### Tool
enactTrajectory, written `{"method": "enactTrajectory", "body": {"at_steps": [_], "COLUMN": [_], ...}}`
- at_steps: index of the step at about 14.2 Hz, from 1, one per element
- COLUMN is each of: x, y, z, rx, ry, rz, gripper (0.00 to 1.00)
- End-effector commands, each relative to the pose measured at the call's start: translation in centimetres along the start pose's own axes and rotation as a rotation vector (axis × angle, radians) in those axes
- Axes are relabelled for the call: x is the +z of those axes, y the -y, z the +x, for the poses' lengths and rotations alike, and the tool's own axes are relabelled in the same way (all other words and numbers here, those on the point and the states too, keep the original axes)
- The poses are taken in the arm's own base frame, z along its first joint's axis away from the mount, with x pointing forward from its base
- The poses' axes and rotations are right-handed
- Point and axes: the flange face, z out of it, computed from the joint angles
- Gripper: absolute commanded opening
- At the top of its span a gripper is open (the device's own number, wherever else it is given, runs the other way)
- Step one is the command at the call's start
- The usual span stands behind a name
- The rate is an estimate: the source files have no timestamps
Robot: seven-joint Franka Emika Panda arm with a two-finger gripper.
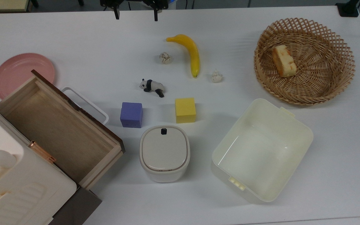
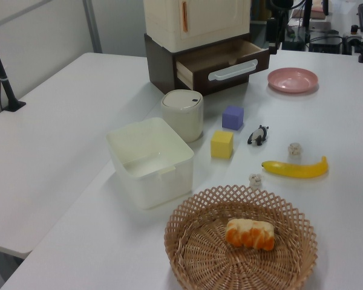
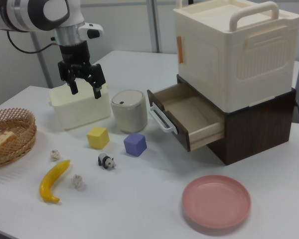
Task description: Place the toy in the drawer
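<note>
In the right view, the panda toy (image 3: 106,161) is standing on the white table (image 3: 149,209) near the front, just in front of the purple cube (image 3: 135,144) and the yellow cube (image 3: 98,137). To the right view's right, the drawer (image 3: 189,117) is sitting open. Farther back, the gripper (image 3: 85,89) is hanging high above the table, its fingers spread apart and holding nothing.

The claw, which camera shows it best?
The right view: the whole claw hangs open above the table, fingers spread. The top view catches just its two fingertips at the upper edge. The left view gives dark shapes I cannot identify.
</note>
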Motion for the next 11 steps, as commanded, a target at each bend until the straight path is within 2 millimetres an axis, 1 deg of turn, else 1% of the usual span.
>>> {"method": "enactTrajectory", "body": {"at_steps": [1, 11], "x": [-0.08, 0.26], "y": [0.33, 0.36], "z": [-0.36, -0.25], "rx": [-0.004, -0.014], "ry": [0.012, 0.02], "rz": [0.002, -0.006], "gripper": [1.0, 1.0]}}
